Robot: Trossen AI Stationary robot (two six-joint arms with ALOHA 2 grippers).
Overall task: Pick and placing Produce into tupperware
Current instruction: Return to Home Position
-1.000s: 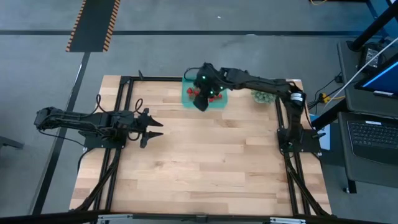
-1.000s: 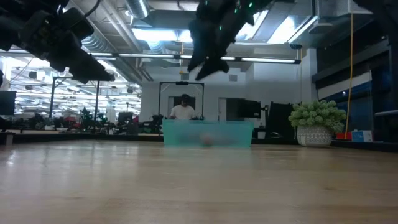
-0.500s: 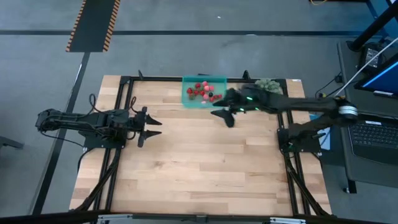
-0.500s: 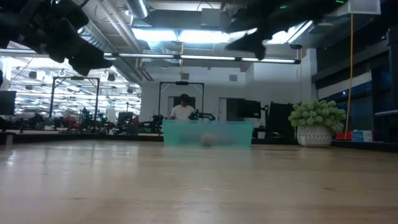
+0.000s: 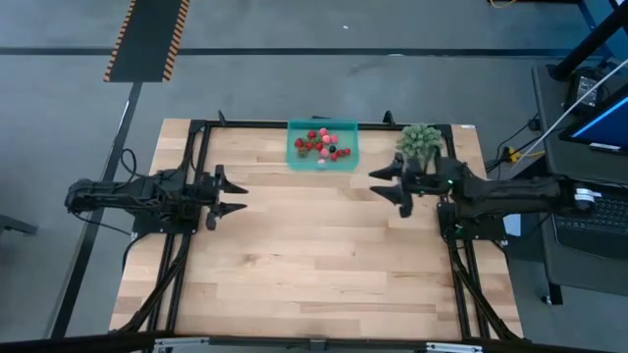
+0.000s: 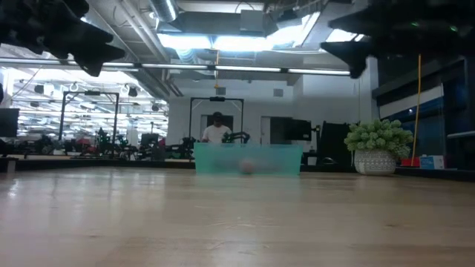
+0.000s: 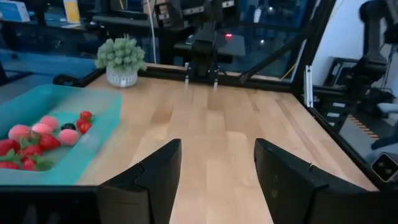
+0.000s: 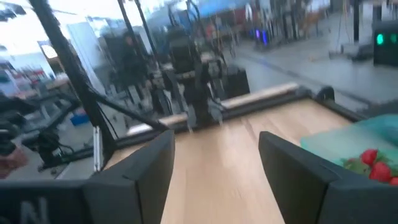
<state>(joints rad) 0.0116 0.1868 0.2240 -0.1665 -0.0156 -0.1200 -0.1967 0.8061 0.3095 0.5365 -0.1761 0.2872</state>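
**Hands empty, produce boxed**

The right hand (image 5: 387, 190) hangs over the desk (image 5: 314, 265) on its own side, fingers spread wide with nothing between them, just beside the potted green plant (image 5: 419, 140). The left hand (image 5: 238, 197), equally agape and empty, hovers at the opposite side. The produce (image 5: 322, 143) lies heaped in the teal tupperware (image 5: 293, 160) at the desk's far edge, about midway across. No loose piece shows on the wood. The likeliest mishap from here is a careless swing of the right hand clipping the plant and tipping it. Either hand could also catch the tupperware's wall and scatter the produce.
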